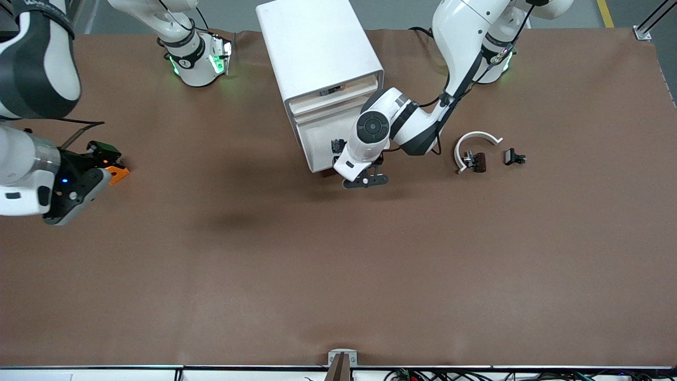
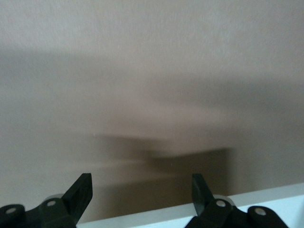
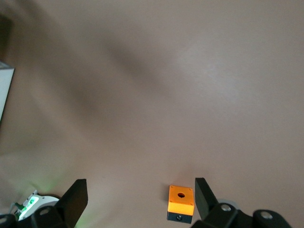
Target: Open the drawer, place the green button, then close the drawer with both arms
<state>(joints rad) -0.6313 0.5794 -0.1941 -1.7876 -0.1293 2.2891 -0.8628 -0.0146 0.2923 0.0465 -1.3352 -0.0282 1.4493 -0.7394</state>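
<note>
Now both grippers gape, holding nothing.
Left gripper [image 1: 365, 177] hangs at the cabinet [image 1: 322, 79] front's lower edge; right gripper [image 3: 137, 199] moves over bare table [image 1: 338, 275] beside the orange cube [image 3: 181, 203].

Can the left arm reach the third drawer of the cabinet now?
Probably yes. The left hand hangs open right in front of the cabinet, low at its front, where the lower drawers are. Nothing shows between hand and cabinet. The arm itself covers the third drawer's front, so its handle cannot be seen.
</note>
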